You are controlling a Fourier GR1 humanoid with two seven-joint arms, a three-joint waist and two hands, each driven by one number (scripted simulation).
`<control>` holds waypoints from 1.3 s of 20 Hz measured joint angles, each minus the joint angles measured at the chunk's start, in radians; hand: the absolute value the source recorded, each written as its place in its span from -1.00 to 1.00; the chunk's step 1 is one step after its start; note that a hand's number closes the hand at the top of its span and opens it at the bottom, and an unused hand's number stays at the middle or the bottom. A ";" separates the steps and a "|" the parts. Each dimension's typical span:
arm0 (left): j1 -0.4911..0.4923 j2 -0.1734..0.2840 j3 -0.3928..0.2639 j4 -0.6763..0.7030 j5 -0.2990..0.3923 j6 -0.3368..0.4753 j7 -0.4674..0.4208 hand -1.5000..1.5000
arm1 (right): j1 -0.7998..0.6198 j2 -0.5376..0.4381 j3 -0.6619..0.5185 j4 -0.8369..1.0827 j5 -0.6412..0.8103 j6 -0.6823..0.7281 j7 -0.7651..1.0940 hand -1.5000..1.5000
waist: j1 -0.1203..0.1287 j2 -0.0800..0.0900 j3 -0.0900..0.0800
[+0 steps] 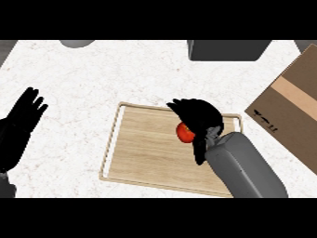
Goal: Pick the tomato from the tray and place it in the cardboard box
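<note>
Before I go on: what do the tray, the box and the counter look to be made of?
Tray: pale wood by its straight grain lines, matte, with a raised rim. Box: brown cardboard, dull, with a lighter tape-like strip and black print. Counter: white with fine specks, likely stone or laminate; I cannot tell which.

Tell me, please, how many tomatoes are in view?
1: the tomato sits over the wooden tray, beside the open right hand. The hand could hide others.

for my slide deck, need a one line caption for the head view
Right hand, still open, reaches at the tomato on the wooden tray.
</note>
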 measured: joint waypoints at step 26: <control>0.015 -0.053 0.050 -0.012 -0.048 -0.051 0.004 0.00 | 0.010 0.046 -0.032 0.191 0.193 -0.201 -0.253 1.00 | 0.001 0.000 0.000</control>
